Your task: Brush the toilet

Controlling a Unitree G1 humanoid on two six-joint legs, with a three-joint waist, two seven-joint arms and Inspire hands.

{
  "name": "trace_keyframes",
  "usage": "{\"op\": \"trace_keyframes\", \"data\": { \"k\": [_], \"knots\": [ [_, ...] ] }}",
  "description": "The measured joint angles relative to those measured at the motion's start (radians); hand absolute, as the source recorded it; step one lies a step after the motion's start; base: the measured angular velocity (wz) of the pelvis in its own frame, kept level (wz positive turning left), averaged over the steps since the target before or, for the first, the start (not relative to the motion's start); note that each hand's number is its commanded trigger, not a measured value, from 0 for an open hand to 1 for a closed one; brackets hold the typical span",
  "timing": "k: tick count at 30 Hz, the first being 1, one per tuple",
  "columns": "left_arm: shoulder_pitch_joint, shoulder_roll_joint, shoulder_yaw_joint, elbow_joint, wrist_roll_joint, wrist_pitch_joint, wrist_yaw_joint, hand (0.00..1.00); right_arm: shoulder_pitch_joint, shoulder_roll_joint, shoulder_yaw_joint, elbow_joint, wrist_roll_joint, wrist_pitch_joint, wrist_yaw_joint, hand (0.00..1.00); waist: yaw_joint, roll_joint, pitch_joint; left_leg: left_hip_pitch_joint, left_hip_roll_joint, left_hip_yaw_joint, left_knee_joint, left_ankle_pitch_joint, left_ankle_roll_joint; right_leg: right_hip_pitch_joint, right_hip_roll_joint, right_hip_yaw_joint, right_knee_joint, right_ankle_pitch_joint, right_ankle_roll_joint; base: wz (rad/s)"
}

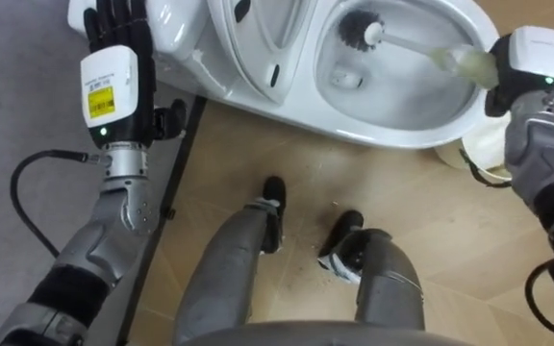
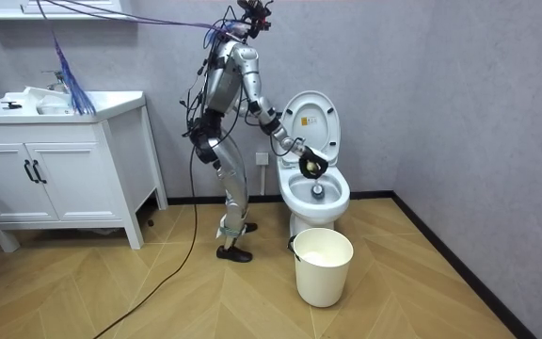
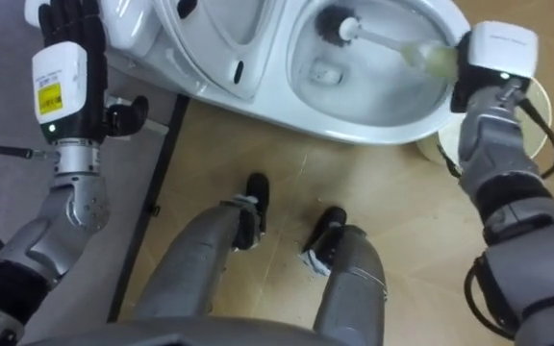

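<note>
- Over the toilet bowl [image 1: 402, 130], the right hand [image 1: 537, 58] is clenched round the handle end of the brush [image 1: 421, 46]. The bristle head is down inside the bowl, against the inner wall near the drain opening.
- Left hand [image 1: 113, 67] is raised beside the lifted lid [image 1: 258, 38], fingers straight, holding nothing. Idle.
- Judgement: the scrubbing step is in hand. The lid is up, the brush is grasped and its head is in the bowl.
- How much of the wall has been covered cannot be read; the porcelain looks plain white throughout.
- Judged left to do: work round the rest of the wall and under the rim, lift the brush out, put it away.
- Eye views give the grip and the head's place in the bowl.
- Room view gives the stance instead: the robot stands upright at the room view's left of the toilet, one arm reaching in.
- It also gives a white bucket [image 2: 323, 266] whole, on the floor just before the toilet, and a white cabinet [image 2: 55, 179] well apart at the room view's left. The grip is too small to read there.
</note>
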Motion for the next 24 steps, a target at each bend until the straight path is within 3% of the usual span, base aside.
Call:
{"op": "trace_keyframes", "data": {
  "k": [5,7,16,20,24],
  "knots": [
    [0.025,-0.007,-0.01,0.009,-0.016,0.0,0.002,0.0,0.077,0.017,0.05,-0.139,-0.11,0.074,0.052,1.0,0.005,0.044,-0.0073,0.011,0.013,0.003,-0.017,-0.001,-0.005,0.021,0.017,-0.011,-0.041,0.015,-0.006,-0.09],
    [0.039,-0.009,0.0,0.01,-0.016,-0.001,0.005,0.0,0.11,0.022,0.052,-0.21,-0.154,0.107,0.095,1.0,0.004,0.059,-0.0163,0.011,0.017,0.005,-0.025,-0.001,-0.008,0.024,0.029,-0.011,-0.061,0.024,-0.008,-0.09],
    [0.072,-0.019,-0.01,0.024,-0.11,-0.019,0.076,0.0,0.252,0.026,0.053,-0.442,-0.234,0.195,0.234,1.0,-0.006,0.065,-0.0201,0.032,0.037,0.0,-0.034,-0.011,-0.027,0.068,0.06,-0.027,-0.117,0.028,-0.016,-0.01],
    [0.074,-0.018,-0.02,0.048,-0.116,-0.034,0.078,0.0,0.277,0.028,0.053,-0.472,-0.269,0.209,0.281,1.0,-0.008,0.064,-0.0196,0.059,0.035,0.004,-0.038,-0.013,-0.027,0.097,0.06,-0.024,-0.125,0.024,-0.012,0.02],
    [0.083,0.002,-0.026,0.071,-0.142,-0.057,0.071,0.0,0.315,0.025,0.053,-0.514,-0.276,0.213,0.353,1.0,-0.026,0.047,-0.0226,0.099,0.032,0.004,-0.053,-0.02,-0.031,0.133,0.058,-0.026,-0.131,0.016,-0.009,0.01]
  ]
}}
